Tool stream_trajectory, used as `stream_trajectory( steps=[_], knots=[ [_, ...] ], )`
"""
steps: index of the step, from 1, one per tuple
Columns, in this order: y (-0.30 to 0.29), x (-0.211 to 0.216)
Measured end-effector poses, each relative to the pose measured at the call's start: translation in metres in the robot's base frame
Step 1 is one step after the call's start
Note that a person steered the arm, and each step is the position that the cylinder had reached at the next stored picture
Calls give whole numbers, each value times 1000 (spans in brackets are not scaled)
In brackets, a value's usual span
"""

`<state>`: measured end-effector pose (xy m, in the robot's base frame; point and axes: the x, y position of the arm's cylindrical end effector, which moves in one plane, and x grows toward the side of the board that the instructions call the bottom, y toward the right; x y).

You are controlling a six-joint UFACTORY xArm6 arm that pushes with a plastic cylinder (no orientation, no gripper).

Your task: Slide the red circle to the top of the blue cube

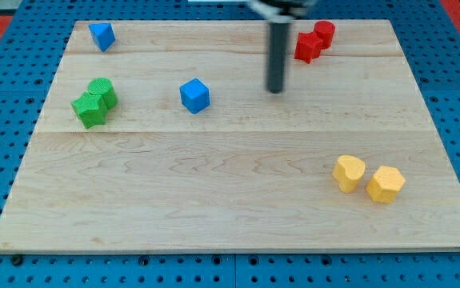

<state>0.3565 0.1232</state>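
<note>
My tip (275, 90) is a bare rod end, no fingers to spread or pinch, touching no block. Red circle (324, 32) sits up and to the view's right of it, touching a second red block (307, 47). Blue cube (194, 95) is near, to the view's left, level with the tip. Farther left: two green blocks (102, 91) (90, 109) touching. Another blue block (102, 35) at top left. Two yellow blocks (348, 173) (386, 184) well below, to the right, on the wooden board (214, 200).
</note>
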Motion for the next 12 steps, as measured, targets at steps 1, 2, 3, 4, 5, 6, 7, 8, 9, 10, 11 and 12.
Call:
stream_trajectory(
  steps=[1,2,3,4,5,6,7,8,9,10,11,12],
  knots=[
    [78,-47],
    [103,-90],
    [103,-114],
    [103,-131],
    [103,-133],
    [103,-134],
    [52,-134],
    [-62,-134],
    [-110,-133],
    [-71,-151],
    [-104,-164],
    [-128,-148]
  ],
)
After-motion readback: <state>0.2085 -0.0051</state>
